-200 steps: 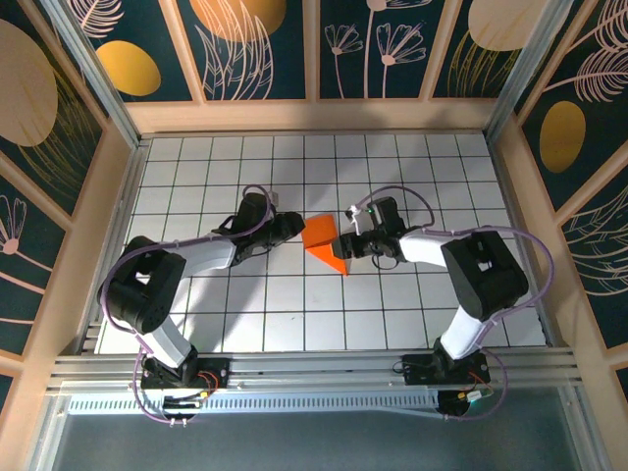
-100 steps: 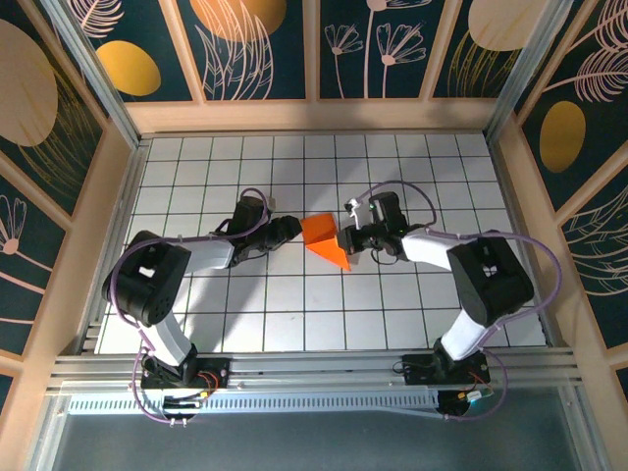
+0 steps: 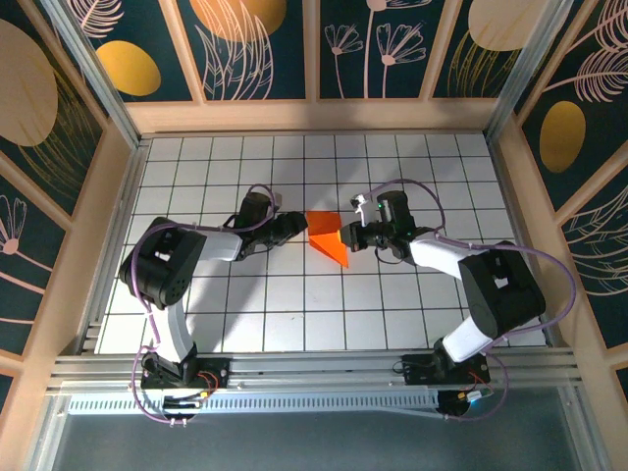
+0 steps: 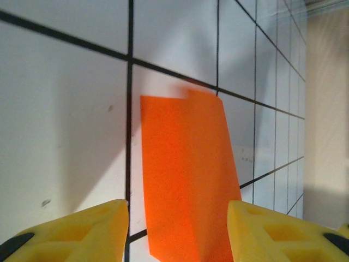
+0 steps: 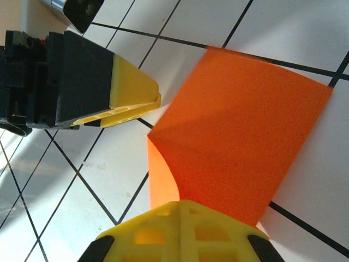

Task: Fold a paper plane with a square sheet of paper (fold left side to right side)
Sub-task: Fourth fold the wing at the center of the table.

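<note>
Right gripper (image 5: 180, 221) is clamped tight on the middle of the right edge of the square sheet of paper (image 5: 245, 136); its yellow fingers (image 5: 218, 232) are pressed together with no gap. The sheet is folded over, with the gripped end raised a little off the white grid table (image 3: 442, 294). Left gripper (image 4: 177, 229) has its jaws about half open and holds nothing. Its tips sit just beside the sheet's left edge; can't tell whether they touch. From overhead, the orange sheet (image 3: 329, 235) lies mid-table between left gripper (image 3: 292, 227) and right gripper (image 3: 345, 236).
</note>
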